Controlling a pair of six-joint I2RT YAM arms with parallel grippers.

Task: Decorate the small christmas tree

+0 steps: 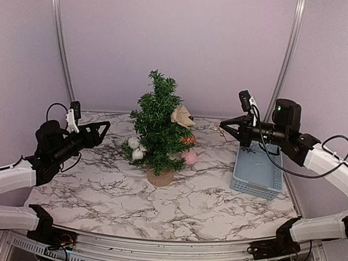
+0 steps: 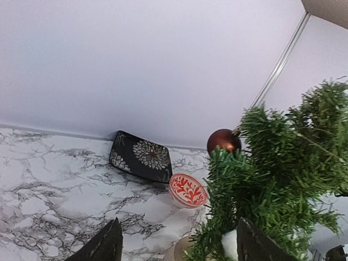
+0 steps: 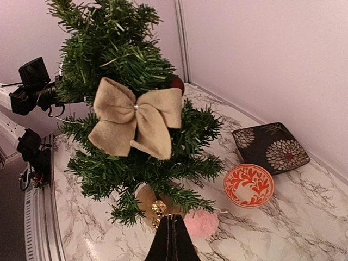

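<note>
Small christmas tree [image 1: 158, 124]: stood upright on its round tan base, mid-table [image 1: 102, 191], with a tan bow [image 3: 136, 122] fixed near the top.

Left gripper [image 1: 104, 131]: held left of the tree and apart from it, jaws spread wide, nothing gripped.

Right gripper [image 1: 223, 125]: held right of the tree, jaws closed on a small gold ornament [image 3: 159, 207].

Blue basket [image 1: 257, 172]: set at the right table edge.

Bare marble is seen between tree and near edge.

The small christmas tree [image 1: 158, 125] stands upright mid-table, dark green, tan round base.
</note>
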